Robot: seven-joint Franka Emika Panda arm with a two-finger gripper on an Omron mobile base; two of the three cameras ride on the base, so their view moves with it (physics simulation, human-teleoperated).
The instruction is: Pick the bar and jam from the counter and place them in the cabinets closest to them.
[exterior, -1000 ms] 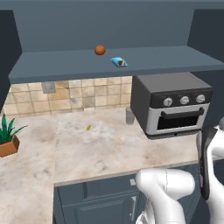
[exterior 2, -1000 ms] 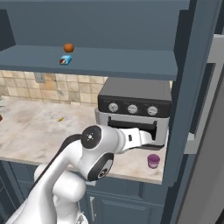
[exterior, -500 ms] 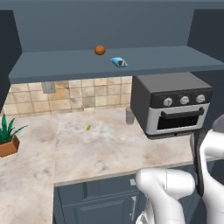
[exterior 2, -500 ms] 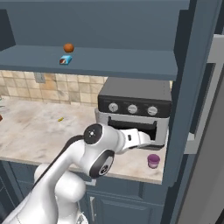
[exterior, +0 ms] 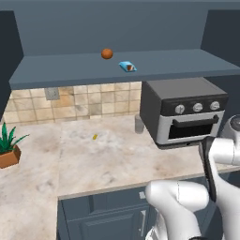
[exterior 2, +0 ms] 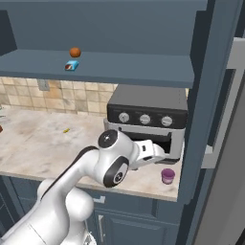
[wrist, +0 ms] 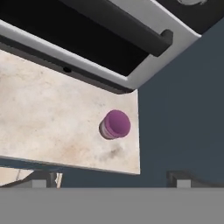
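Note:
The jam, a tiny pink-magenta jar, stands on the beige counter near its front right corner, just in front of the toaster oven. My gripper hovers above it, open, its two dark fingertips set wide apart with nothing between them. From the right base view the jam sits just beyond and below my gripper. The blue bar lies on the open shelf of the cabinets, seen from the other side as the bar.
An orange-brown ball rests on the shelf beside the bar. A small grey shaker stands left of the toaster oven. A potted plant is at the far left. The grey fridge walls off the right.
The arm's elbow and hand have shifted slightly to the right, toward the jam. The jaws stay open; the jam and bar have not moved.

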